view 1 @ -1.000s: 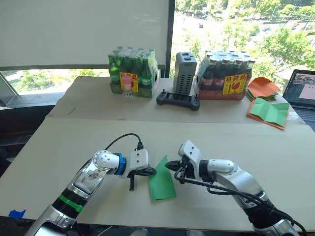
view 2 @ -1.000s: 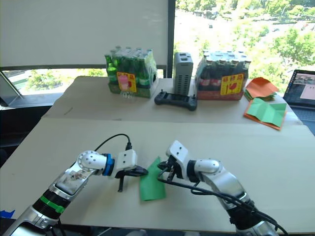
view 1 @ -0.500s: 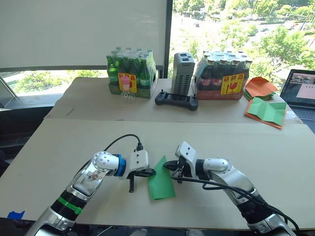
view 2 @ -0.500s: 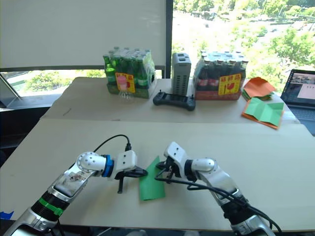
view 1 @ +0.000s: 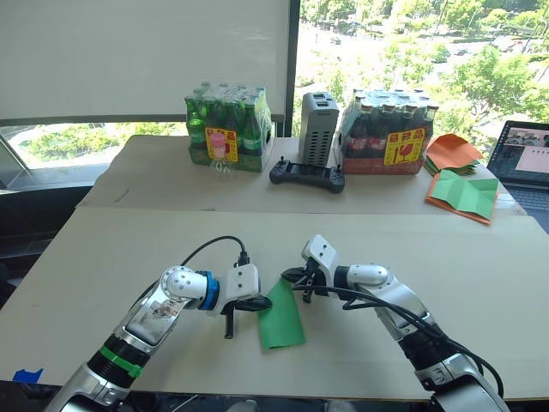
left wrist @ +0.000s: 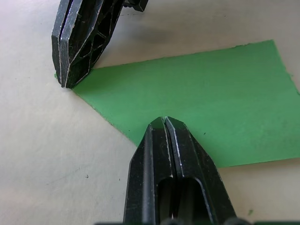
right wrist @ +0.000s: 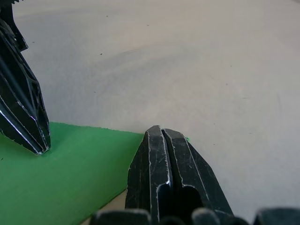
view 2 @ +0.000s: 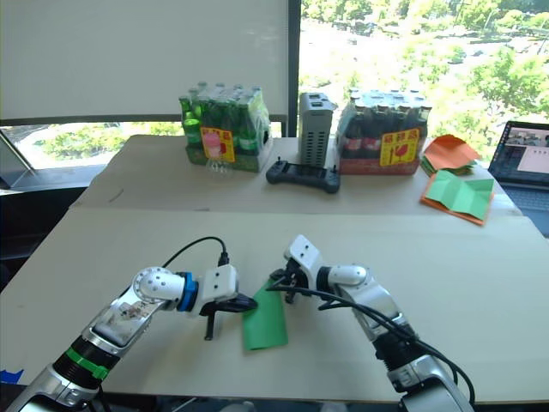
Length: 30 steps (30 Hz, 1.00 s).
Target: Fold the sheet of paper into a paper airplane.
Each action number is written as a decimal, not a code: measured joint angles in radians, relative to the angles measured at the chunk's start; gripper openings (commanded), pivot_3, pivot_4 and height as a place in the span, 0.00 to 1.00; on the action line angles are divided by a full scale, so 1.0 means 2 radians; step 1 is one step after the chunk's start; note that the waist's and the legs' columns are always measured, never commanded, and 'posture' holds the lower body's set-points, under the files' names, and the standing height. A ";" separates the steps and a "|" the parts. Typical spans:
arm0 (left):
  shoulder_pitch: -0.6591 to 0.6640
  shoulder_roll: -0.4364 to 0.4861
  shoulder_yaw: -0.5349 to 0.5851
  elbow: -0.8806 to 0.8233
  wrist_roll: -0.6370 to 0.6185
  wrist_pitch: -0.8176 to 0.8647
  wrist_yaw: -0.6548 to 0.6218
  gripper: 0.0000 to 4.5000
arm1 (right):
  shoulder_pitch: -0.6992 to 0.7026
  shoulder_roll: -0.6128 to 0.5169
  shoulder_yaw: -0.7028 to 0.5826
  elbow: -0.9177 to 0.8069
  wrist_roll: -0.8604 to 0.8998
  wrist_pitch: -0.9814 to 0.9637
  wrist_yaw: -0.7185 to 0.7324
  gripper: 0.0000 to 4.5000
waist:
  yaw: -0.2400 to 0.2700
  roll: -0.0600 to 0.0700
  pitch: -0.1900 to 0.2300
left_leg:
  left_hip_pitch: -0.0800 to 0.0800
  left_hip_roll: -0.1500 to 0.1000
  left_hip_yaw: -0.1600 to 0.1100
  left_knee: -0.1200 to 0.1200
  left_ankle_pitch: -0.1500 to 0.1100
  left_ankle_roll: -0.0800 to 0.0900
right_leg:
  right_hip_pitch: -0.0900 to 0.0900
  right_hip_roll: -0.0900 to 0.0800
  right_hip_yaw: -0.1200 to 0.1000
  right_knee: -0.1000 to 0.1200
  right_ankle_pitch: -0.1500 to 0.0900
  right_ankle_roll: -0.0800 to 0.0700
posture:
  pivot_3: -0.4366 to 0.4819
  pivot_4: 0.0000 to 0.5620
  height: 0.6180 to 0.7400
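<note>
Sheet of paper (view 1: 281,316) lies lower centre of head view, flat on tan table (view 1: 480,257), already narrow wedge with point toward far end, so early folds look done imo. No raised wings yet, so not real airplane. My left gripper (left wrist: 164,123) has jaws together, tip pressing long edge of green. Right gripper (right wrist: 161,132) also closed, tip down at pointed corner. Guessing we're pinning or creasing. Left to do: wing folds, sharpen creases.
</note>
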 measured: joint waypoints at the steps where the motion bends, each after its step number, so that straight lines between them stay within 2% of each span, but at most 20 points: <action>1: 0.000 0.000 0.000 0.000 0.000 0.000 0.000 0.01 | 0.002 0.000 -0.001 -0.002 0.000 0.000 0.000 0.00 | 0.000 0.000 0.000 | 0.000 0.000 0.000 0.000 0.000 0.000 | 0.000 0.000 0.000 0.000 0.000 0.000 | 0.48 0.27 0.47; 13: 0.002 0.003 0.000 -0.001 0.000 -0.002 0.000 0.01 | 0.078 -0.019 -0.001 -0.099 0.002 0.015 0.014 0.00 | 0.001 0.000 0.000 | 0.000 0.000 0.000 0.000 0.000 0.000 | 0.000 0.000 0.000 0.000 0.000 0.000 | 0.48 0.27 0.47; 30: 0.001 0.003 0.000 0.000 0.000 -0.003 -0.005 0.01 | 0.126 -0.035 -0.007 -0.153 0.010 0.039 0.012 0.00 | 0.003 0.000 0.000 | 0.000 0.000 0.000 0.000 0.000 0.000 | 0.000 0.000 0.000 0.000 0.000 0.000 | 0.48 0.27 0.47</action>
